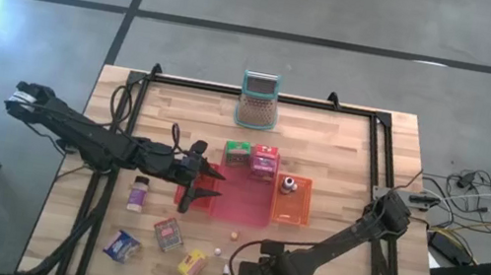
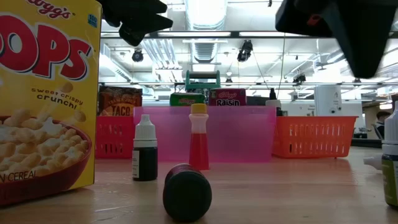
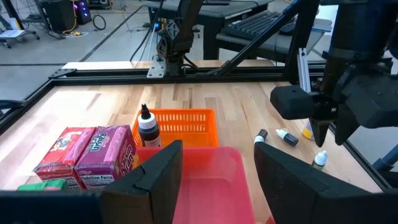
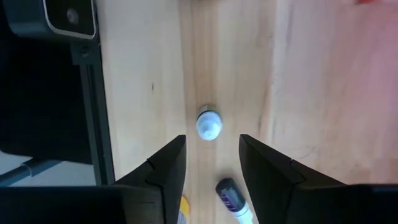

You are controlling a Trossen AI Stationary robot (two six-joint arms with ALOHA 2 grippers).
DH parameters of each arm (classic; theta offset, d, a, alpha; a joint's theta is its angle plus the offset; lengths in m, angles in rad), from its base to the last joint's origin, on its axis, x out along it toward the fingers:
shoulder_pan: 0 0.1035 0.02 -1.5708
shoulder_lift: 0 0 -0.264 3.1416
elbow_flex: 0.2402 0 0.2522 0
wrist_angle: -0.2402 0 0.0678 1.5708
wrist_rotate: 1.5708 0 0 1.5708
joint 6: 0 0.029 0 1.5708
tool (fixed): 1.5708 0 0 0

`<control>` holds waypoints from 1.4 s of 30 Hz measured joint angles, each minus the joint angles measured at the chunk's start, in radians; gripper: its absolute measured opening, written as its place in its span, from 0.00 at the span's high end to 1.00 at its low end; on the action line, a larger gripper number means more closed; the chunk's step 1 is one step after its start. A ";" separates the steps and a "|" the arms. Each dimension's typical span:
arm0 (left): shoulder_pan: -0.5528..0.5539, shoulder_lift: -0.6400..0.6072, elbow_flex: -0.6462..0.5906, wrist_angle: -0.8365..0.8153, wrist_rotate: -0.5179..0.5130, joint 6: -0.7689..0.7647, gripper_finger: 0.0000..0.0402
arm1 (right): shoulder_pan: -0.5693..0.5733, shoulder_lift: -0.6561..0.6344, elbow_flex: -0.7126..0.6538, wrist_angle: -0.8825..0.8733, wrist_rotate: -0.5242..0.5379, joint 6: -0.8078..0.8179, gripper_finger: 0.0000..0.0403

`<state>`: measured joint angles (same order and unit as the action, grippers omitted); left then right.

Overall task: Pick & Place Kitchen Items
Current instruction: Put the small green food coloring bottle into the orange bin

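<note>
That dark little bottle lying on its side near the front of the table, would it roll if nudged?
Probably. The dark bottle lies on its round side on the bare wooden table, so a sideways push likely rolls it. It looks small, likely light, and its smooth surface may slip.

Red tray (image 1: 240,203) beside orange tray (image 1: 302,207), teal-rimmed mesh holder (image 1: 258,100) at the table's (image 1: 343,154) far edge.
</note>
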<state>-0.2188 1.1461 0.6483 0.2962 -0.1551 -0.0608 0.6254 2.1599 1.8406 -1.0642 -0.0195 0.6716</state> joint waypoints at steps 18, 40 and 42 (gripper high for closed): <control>0.000 0.000 0.000 -0.002 0.000 0.000 0.49 | 0.000 0.002 -0.093 0.068 -0.007 -0.072 0.65; 0.000 0.000 -0.010 -0.002 0.000 0.000 0.49 | -0.006 0.002 -0.165 0.216 -0.035 -0.090 0.71; 0.000 0.000 -0.010 -0.002 0.000 0.000 0.49 | -0.007 0.002 -0.165 0.216 -0.034 -0.093 0.73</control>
<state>-0.2184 1.1461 0.6388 0.2947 -0.1549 -0.0605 0.6184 2.1616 1.6752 -0.8478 -0.0537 0.5788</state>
